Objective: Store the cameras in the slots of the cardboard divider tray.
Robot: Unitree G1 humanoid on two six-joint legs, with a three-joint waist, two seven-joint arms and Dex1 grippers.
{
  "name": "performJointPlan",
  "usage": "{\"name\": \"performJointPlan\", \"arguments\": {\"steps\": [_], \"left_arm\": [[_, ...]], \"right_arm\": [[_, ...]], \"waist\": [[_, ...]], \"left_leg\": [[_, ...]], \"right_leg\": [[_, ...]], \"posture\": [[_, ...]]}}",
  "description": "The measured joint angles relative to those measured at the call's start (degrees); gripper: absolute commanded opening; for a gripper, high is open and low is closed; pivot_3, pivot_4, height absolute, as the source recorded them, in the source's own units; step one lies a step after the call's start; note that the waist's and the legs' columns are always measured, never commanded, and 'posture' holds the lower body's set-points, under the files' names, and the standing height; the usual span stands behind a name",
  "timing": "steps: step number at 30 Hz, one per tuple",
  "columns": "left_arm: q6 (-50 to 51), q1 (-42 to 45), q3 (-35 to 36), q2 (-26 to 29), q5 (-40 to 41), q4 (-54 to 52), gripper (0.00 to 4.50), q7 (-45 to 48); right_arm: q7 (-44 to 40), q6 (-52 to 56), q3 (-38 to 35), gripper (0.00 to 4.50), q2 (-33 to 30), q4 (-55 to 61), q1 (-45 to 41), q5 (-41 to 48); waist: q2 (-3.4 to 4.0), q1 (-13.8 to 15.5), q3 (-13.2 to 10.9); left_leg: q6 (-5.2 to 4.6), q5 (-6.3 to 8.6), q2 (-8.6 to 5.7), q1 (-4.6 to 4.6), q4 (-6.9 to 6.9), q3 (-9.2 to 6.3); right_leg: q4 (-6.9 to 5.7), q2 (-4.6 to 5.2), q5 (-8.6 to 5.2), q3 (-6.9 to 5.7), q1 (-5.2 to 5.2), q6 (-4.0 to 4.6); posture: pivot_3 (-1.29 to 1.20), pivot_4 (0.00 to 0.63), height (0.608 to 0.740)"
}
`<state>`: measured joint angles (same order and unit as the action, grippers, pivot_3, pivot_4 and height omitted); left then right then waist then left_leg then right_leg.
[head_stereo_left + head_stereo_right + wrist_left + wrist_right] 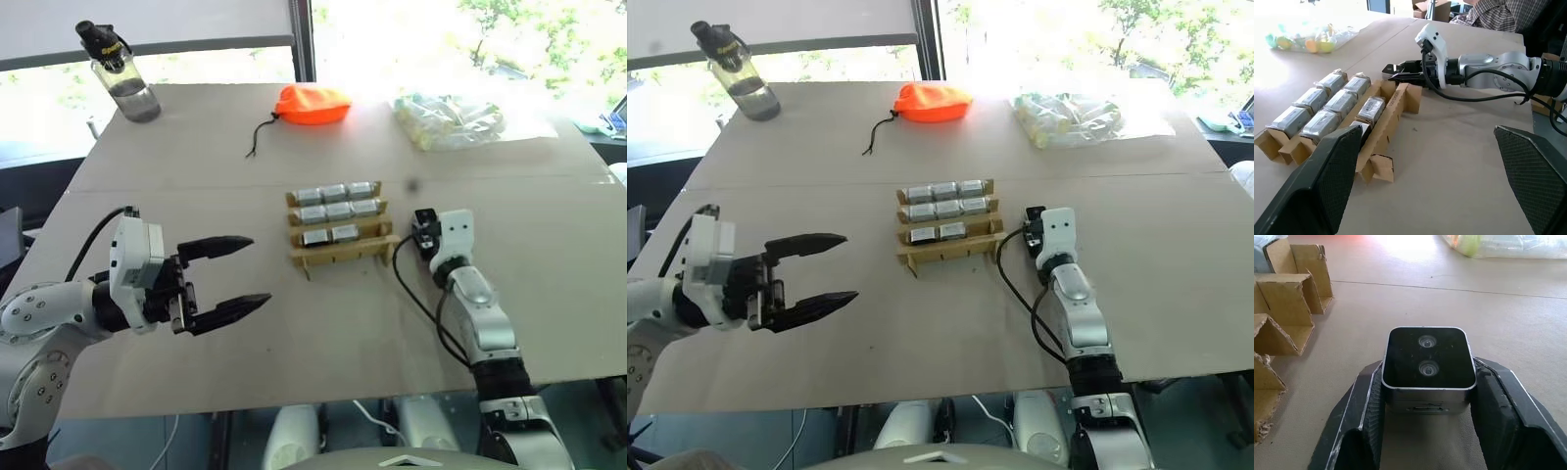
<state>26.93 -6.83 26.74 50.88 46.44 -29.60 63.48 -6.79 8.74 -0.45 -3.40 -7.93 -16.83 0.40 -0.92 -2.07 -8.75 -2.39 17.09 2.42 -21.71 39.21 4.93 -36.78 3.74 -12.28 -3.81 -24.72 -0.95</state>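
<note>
- A clear water bottle (122,80) with a black cap stands at the far left corner of the desk (245,333).
- The left hand (227,276) hovers above the near left part of the desk, its two black fingers spread wide apart with nothing between them, pointing toward the tray.
- An orange pouch (313,104) with a dark cord lies at the far edge, about mid-desk.
- The cardboard divider tray (338,227) sits in the middle of the desk. Its two far rows each hold three cameras (335,202), and the third row holds two, leaving the slot at its right end open. The nearest row looks bare.
- Just right of the tray, the right hand (1425,399) lies low over the desk with its fingers clamped on one camera (1427,364). In the right wrist view the fingers press against both sides of it, and its black two-lens face is turned up and toward the wrist. This camera is beside the tray, not in a slot.
- A clear bag (449,119) of pale yellowish items lies at the far right of the desk.
</note>
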Motion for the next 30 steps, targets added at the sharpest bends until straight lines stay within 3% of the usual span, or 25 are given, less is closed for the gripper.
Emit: {"name": "performJointPlan", "arguments": {"steps": [5, 8, 15, 22, 30], "left_arm": [[-0.03, 5.11, -1.99, -0.81, 0.4, 1.71, 4.5, -0.07], [0.37, 18.04, -10.49, -2.54, -2.14, 8.47, 4.5, -0.72], [2.93, 36.22, -25.15, -11.45, -8.07, 22.59, 4.5, -1.97], [1.11, 53.46, -33.85, -19.5, -17.05, 43.6, 4.5, 1.61], [-1.93, 61.24, -37.64, -23.78, -22.19, 58.96, 4.5, 12.33]], "right_arm": [[-5.4, -2.87, 0.61, 1.88, -5.14, 0.36, -0.33, 0.62], [-20.98, -12.06, 3.13, 1.88, -16.83, 5.13, -1.49, 2.59], [-32.92, -25.35, 7.24, 1.88, -26.19, 2.64, -7.99, -0.12], [-33.85, -44.67, 12.02, 1.88, -30.84, -10.14, -16.46, -11.12], [-27.38, -57.46, 13.96, 1.88, -32.26, -18.39, -21.43, -21.16]], "waist": [[0.14, 0.44, -0.09], [0.29, 1.42, -0.21], [0.09, 1.38, -0.23], [-0.07, 1.31, -0.31], [-0.11, 1.29, -0.36]], "left_leg": [[-0.02, 0.0, -0.12, -0.06, 0.01, -0.04], [-0.06, 0.0, -0.24, -0.01, 0.03, -0.06], [-0.05, 0.0, -0.24, -0.07, 0.04, 0.01], [-0.05, 0.0, -0.25, -0.16, 0.05, 0.14], [-0.02, -0.02, -0.22, -0.22, 0.09, 0.41]], "right_leg": [[0.03, 0.07, 0.0, -0.06, -0.01, -0.01], [0.07, 0.02, 0.01, -0.06, 0.09, -0.04], [0.07, -0.15, 0.02, -0.05, 0.01, -0.03], [0.09, -0.13, 0.02, -0.03, -0.07, -0.05], [0.06, -0.11, 0.02, -0.09, -0.11, -0.06]], "posture": [[0.0, 0.15, 0.74], [0.0, 0.15, 0.74], [0.0, 0.15, 0.74], [0.0, 0.15, 0.74], [0.0, 0.15, 0.74]]}}
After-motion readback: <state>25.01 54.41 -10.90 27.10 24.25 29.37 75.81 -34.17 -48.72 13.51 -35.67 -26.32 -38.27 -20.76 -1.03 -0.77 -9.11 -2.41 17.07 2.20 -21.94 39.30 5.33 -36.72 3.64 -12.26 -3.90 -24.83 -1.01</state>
